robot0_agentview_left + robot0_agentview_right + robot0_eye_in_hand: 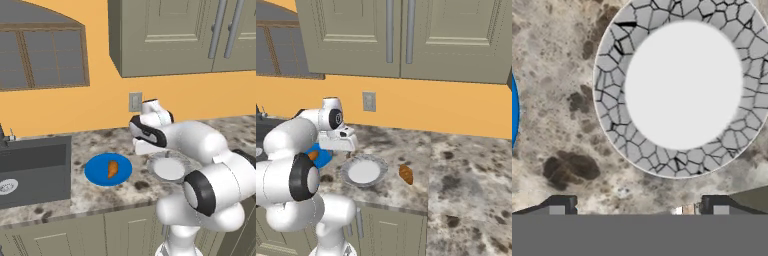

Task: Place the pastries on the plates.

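One pastry (113, 169) lies on the blue plate (95, 172) on the counter. The other pastry (406, 174) rests on the bare counter, just right of the white plate with the grey patterned rim (345, 172). That plate (612, 75) holds nothing. My gripper (639, 207) hangs open over the counter at the white plate's near-left edge, between the two plates, with nothing between its fingers. A sliver of the blue plate (513, 115) shows at the hand view's left edge.
A dark sink (35, 170) is set into the counter left of the blue plate, with a small white disc (7, 186) in it. Wall cabinets (401, 35) hang above, and an outlet (135, 101) sits on the orange wall. The speckled counter (466, 180) stretches to the right.
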